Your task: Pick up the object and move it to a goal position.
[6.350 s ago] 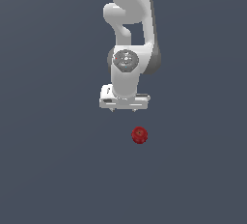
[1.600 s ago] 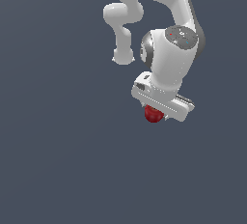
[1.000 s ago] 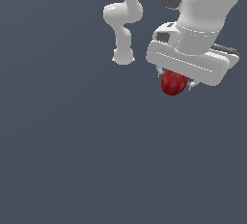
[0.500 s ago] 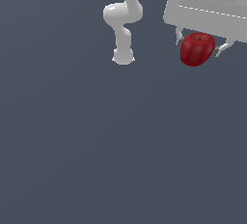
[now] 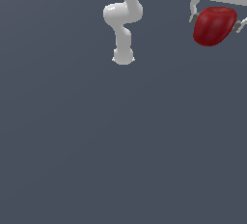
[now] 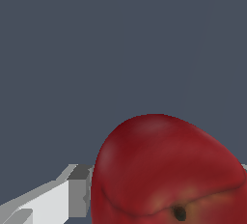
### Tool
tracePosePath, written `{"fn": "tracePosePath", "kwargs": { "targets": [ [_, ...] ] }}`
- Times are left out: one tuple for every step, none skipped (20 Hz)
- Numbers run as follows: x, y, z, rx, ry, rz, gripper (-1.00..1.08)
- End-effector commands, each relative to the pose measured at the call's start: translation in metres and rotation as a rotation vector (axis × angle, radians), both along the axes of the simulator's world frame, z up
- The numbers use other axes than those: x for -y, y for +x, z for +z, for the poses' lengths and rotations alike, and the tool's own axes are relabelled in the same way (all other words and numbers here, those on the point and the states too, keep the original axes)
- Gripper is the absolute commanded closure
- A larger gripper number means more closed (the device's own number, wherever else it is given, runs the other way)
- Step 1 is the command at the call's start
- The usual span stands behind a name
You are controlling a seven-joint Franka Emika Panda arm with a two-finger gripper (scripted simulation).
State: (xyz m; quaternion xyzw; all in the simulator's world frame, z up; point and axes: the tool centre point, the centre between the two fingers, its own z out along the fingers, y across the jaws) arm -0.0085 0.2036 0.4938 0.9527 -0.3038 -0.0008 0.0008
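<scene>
The dark-red, glossy apple-like object [image 5: 213,25] hangs high at the exterior view's upper right, held between the two fingers of my white gripper [image 5: 215,24]. The gripper body is cut off by the frame's upper edge. One finger [image 5: 194,16] shows at the object's left side, the other at its right. In the wrist view the object [image 6: 164,170] fills much of the frame, with its dimple visible, and one white finger [image 6: 72,191] presses its side. The gripper is shut on the object, well above the grey floor.
The arm's base and lower links [image 5: 123,22] stand at the exterior view's upper middle. A flat grey floor [image 5: 96,146] spreads under everything. No goal marker shows.
The gripper came down on the object, shut on it, and lifted it. Over the last second it has risen and moved toward the exterior view's upper right, growing larger in the picture.
</scene>
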Motion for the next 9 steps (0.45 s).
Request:
{"fn": "tracePosePath", "kwargs": {
  "targets": [
    [-0.0020, -0.0005, 0.0083, 0.002, 0.001, 0.000, 1.08],
    [-0.0026, -0.0006, 0.0102, 0.002, 0.001, 0.000, 1.08],
    [-0.0031, -0.0006, 0.0117, 0.002, 0.001, 0.000, 1.08],
    [-0.0035, -0.0006, 0.0130, 0.002, 0.001, 0.000, 1.08],
    [-0.0038, -0.0006, 0.0139, 0.002, 0.001, 0.000, 1.08],
    [-0.0041, -0.0005, 0.0145, 0.002, 0.001, 0.000, 1.08],
    [-0.0042, -0.0004, 0.0150, 0.002, 0.001, 0.000, 1.08],
    [-0.0043, -0.0003, 0.0152, 0.002, 0.001, 0.000, 1.08],
    [-0.0043, -0.0003, 0.0152, 0.002, 0.001, 0.000, 1.08]
  ]
}}
